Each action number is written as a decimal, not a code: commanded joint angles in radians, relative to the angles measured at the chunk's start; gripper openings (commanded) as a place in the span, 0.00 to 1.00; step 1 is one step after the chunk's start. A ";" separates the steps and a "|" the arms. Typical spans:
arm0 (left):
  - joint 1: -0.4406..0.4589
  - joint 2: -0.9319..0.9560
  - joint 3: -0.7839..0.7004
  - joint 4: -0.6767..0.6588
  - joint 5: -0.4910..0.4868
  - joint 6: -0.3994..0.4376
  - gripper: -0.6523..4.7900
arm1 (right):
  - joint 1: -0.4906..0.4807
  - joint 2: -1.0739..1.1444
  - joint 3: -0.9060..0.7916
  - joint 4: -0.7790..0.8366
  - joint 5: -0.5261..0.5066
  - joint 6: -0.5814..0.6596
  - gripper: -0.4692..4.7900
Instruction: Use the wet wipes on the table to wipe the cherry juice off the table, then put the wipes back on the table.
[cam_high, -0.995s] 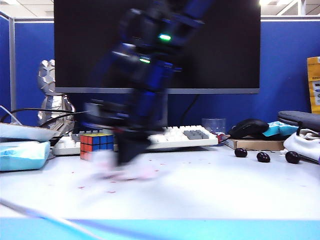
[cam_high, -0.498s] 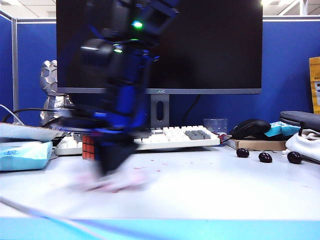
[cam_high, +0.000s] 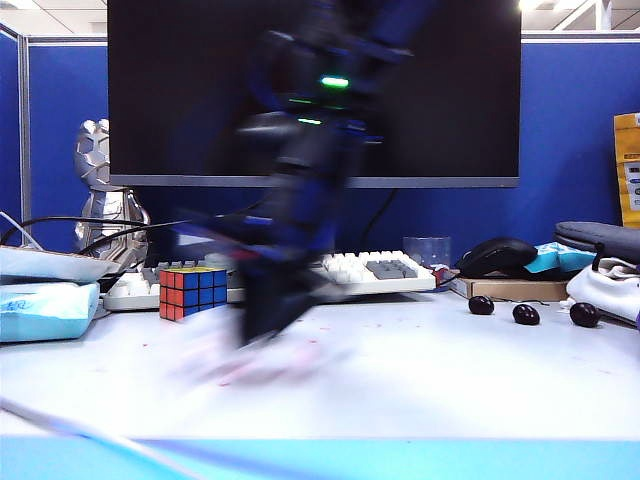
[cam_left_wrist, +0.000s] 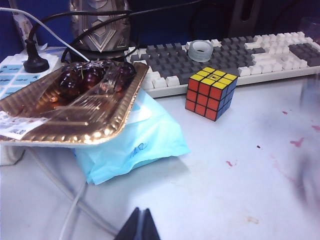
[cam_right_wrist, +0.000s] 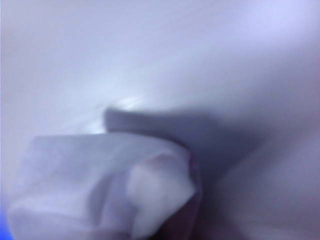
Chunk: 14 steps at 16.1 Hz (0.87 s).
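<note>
The right gripper (cam_high: 268, 335), clamped on the wipes (cam_high: 285, 358), has swung back rightward across the table (cam_high: 450, 370) from where it was half a second ago (all motion-blurred). The cube (cam_high: 193, 291), half hidden behind the arm then, shows whole again.

Desk clutter, non-task items

Rubik's cube (cam_left_wrist: 210, 93) just before keyboard (cam_left_wrist: 260, 57); gold tray (cam_left_wrist: 70, 107) of dark fruit, probably cherries, atop light-blue wipes pack (cam_left_wrist: 131, 145); three dark cherries (cam_high: 526, 313) near mouse (cam_high: 497, 256); monitor (cam_high: 450, 90) behind.
</note>
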 joint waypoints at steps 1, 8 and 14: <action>0.002 -0.003 -0.001 -0.010 0.004 -0.003 0.12 | 0.067 0.012 -0.011 -0.143 -0.022 -0.050 0.08; 0.002 -0.003 -0.001 -0.010 0.004 -0.004 0.12 | 0.018 0.015 -0.008 0.338 0.266 0.014 0.08; 0.002 -0.003 -0.001 -0.010 0.005 -0.003 0.12 | 0.061 0.083 0.087 0.448 0.114 0.086 0.08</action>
